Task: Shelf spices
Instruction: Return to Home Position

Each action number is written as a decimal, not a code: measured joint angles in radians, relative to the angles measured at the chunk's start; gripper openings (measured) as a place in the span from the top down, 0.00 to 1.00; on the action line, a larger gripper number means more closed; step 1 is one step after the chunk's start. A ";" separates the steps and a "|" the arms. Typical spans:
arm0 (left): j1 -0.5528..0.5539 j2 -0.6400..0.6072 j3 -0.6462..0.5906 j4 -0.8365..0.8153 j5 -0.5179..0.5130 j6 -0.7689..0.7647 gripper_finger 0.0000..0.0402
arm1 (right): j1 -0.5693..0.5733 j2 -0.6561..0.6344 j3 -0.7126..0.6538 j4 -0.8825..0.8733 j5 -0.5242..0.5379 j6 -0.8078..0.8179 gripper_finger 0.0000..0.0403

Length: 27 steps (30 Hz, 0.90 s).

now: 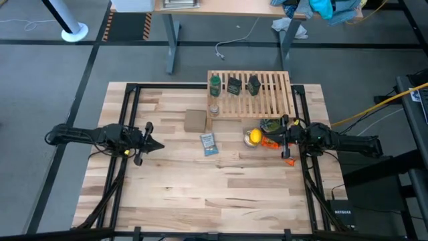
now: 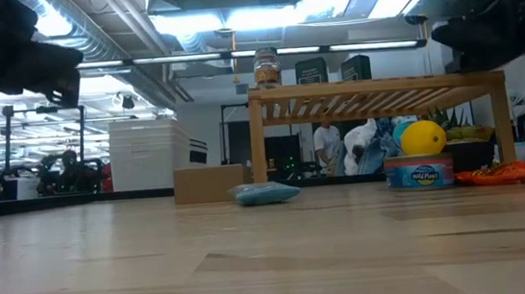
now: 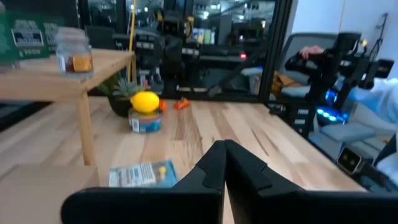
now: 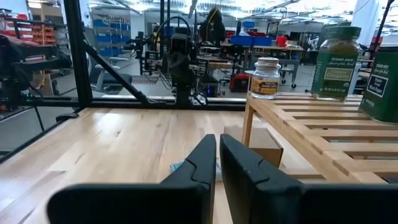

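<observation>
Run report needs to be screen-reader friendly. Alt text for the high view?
Four spice containers stand on the wooden shelf at the far edge of the table: green bottle, glass jar, two dark tins. Left gripper and right gripper sit shut at opposite sides, holding nothing.

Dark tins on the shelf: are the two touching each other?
Apart. The high view shows bare shelf slats between the left tin and the right tin; the low view shows room background between them.
</observation>
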 joint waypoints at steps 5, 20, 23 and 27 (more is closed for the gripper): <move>-0.003 -0.026 0.000 0.000 0.000 0.000 1.00 | 0.000 0.000 0.000 -0.003 -0.001 0.000 0.93; -0.025 -0.025 0.000 0.000 -0.002 0.000 1.00 | 0.000 0.000 0.000 -0.024 0.000 0.000 0.93; -0.025 -0.025 0.000 0.000 -0.002 0.000 1.00 | 0.000 0.000 0.000 -0.025 0.000 0.000 0.93; -0.025 -0.025 0.000 0.000 -0.002 0.000 1.00 | 0.000 0.000 0.000 -0.025 0.000 0.000 0.93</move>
